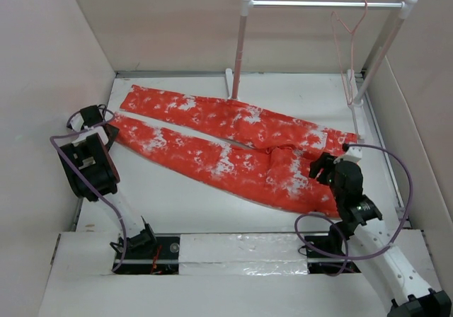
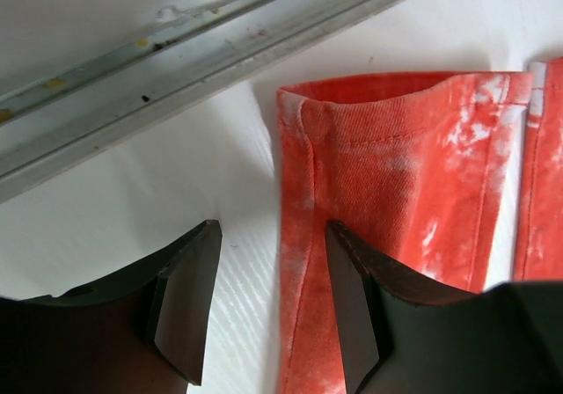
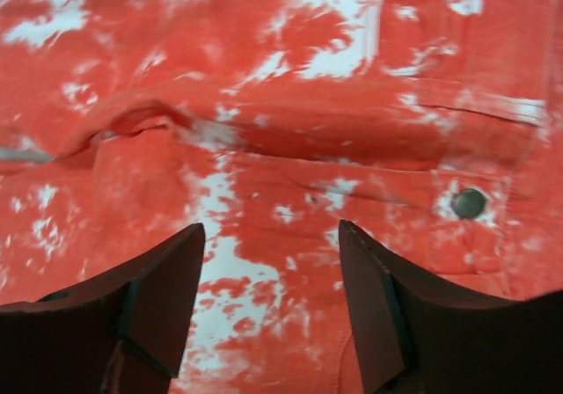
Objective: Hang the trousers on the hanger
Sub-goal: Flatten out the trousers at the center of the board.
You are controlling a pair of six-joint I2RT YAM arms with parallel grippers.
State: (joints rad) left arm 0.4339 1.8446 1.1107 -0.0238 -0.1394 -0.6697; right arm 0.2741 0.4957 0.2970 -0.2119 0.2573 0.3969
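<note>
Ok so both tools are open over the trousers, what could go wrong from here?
The left tool straddles only the side seam of one leg near its hem, so a grip on the trousers there may be thin and slip. The right tool is over layered waist cloth by the button; it might catch just the top layer. The hanger hangs loose on the rail, so threading a leg could swing it off.

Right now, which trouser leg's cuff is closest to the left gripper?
The near leg, on the arm-base side: its cuff lies just ahead of the left gripper; the far leg ends beyond it, toward the rail.
</note>
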